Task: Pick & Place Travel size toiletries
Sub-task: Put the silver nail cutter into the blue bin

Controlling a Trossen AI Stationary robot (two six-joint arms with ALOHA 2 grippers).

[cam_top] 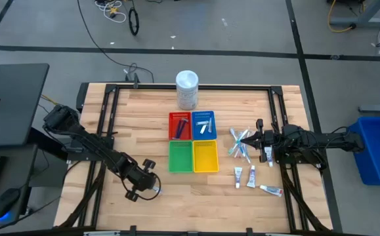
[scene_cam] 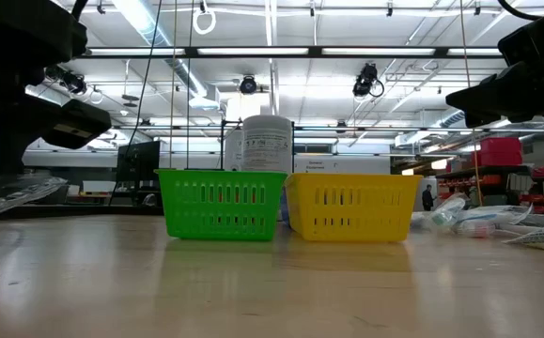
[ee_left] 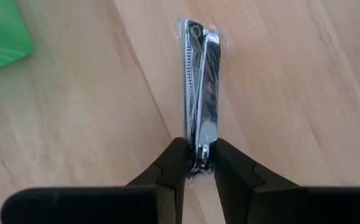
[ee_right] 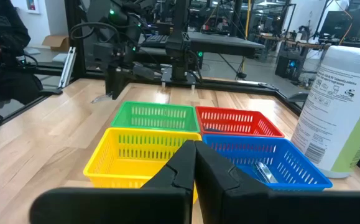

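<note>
The left gripper [ee_left: 198, 171] pinches a wrapped nail clipper [ee_left: 199, 93] by one end, its long axis pointing straight out from the jaws, near the green tray [cam_top: 180, 157]; the right gripper [ee_right: 195, 163] is closed empty.

We see a pale wooden-plank table [cam_top: 150, 105] carrying four square plastic baskets, red [cam_top: 180, 125], blue [cam_top: 203, 124], green [cam_top: 180, 157], yellow [cam_top: 205, 157], a tall white cylindrical tub [cam_top: 187, 89], crossed pale-blue sticks [cam_top: 239, 143] and small white tubes [cam_top: 251, 176].

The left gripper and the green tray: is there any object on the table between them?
No. In the high view, only bare wood lies between the left gripper, shut on a wrapped nail clipper, and the green tray.
</note>
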